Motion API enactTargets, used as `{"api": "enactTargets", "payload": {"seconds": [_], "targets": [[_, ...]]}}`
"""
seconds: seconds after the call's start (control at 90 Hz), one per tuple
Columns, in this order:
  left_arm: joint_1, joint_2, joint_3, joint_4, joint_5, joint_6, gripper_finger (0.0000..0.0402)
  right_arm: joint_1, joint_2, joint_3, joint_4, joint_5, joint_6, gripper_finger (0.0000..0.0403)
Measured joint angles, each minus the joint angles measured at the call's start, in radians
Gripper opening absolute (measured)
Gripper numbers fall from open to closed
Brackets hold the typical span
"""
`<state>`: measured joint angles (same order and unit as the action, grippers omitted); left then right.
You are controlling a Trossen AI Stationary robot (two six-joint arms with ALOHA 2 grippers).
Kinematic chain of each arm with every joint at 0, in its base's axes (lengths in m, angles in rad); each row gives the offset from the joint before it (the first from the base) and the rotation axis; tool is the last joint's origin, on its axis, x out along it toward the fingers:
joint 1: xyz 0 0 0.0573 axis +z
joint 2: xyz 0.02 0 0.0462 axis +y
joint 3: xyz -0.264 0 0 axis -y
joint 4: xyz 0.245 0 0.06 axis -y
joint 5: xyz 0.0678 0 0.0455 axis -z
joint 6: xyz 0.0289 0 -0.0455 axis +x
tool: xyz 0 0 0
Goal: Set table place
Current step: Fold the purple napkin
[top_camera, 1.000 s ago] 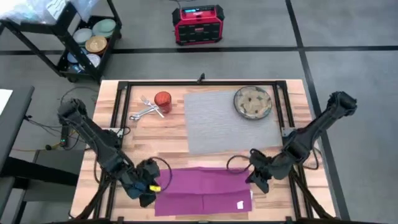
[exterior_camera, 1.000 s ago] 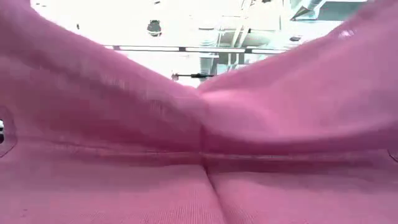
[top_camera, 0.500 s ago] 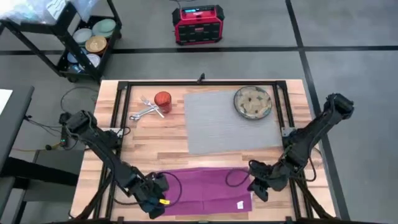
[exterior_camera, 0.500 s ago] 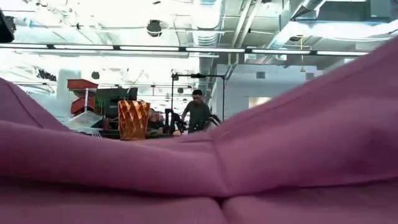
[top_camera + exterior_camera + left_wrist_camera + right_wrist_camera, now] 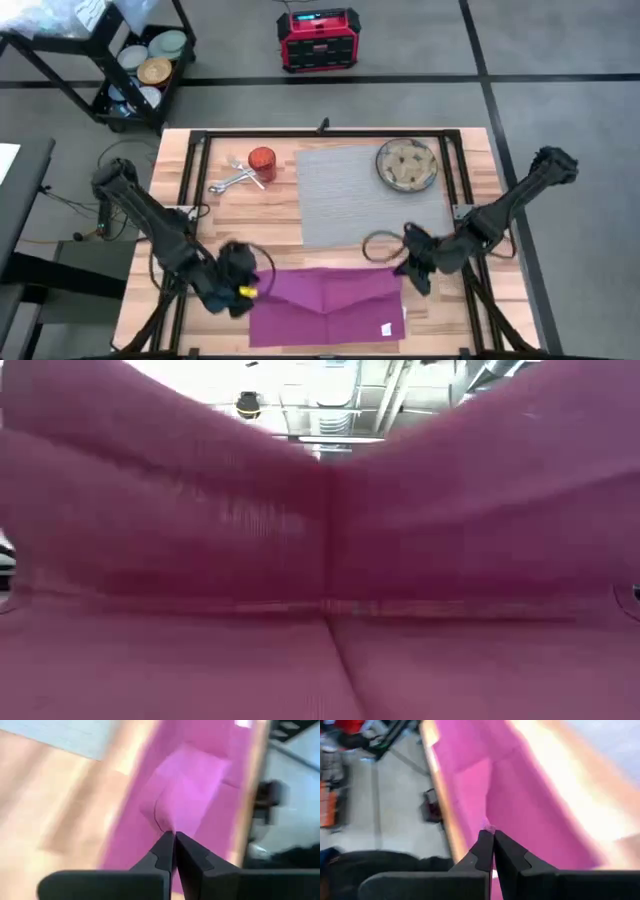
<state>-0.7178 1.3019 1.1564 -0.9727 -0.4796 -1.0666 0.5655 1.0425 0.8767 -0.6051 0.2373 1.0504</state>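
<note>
The bench [image 5: 240, 210] of light wooden planks carries everything I work on. The grey ribbed mat [image 5: 365, 195] lies on its far half, toward the right, with the round beige plate [image 5: 406, 165] on the mat's far right corner. The magenta napkin [image 5: 325, 303] lies spread along the near edge, partly folded over itself, and it fills the low view [image 5: 320, 560] almost entirely. My left end effector [image 5: 243, 283] sits at the napkin's left end, and my left wrist view shows its fingers pressed together on a pinch of the cloth [image 5: 172, 810]. My right end effector [image 5: 415, 272] is at the napkin's right end, near the mat's near right corner, fingers likewise closed on a fold of the cloth [image 5: 485, 785]. Near the far left corner stand the small orange cup [image 5: 261, 160] and, just beside it, the steel cutlery [image 5: 232, 177] in a crossed heap.
</note>
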Motion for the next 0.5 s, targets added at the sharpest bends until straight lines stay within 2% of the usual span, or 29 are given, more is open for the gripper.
{"api": "enactTargets", "payload": {"seconds": [0.089, 0.2, 0.344, 0.5], "targets": [[0.075, -0.049, 0.000, -0.094, -0.015, 0.067, 0.0000, -0.107, -0.049, 0.002, -0.049, -0.030, -0.075, 0.0000], [0.184, -0.104, 0.000, -0.134, -0.020, 0.179, 0.0000, -0.250, -0.107, 0.002, -0.061, -0.081, -0.164, 0.0000], [0.310, -0.158, 0.000, -0.138, -0.020, 0.320, 0.0000, -0.402, -0.159, 0.002, -0.069, -0.139, -0.261, 0.0000], [0.422, -0.167, 0.000, -0.138, -0.009, 0.440, 0.0000, -0.544, -0.160, 0.002, -0.093, -0.235, -0.344, 0.0000]]}}
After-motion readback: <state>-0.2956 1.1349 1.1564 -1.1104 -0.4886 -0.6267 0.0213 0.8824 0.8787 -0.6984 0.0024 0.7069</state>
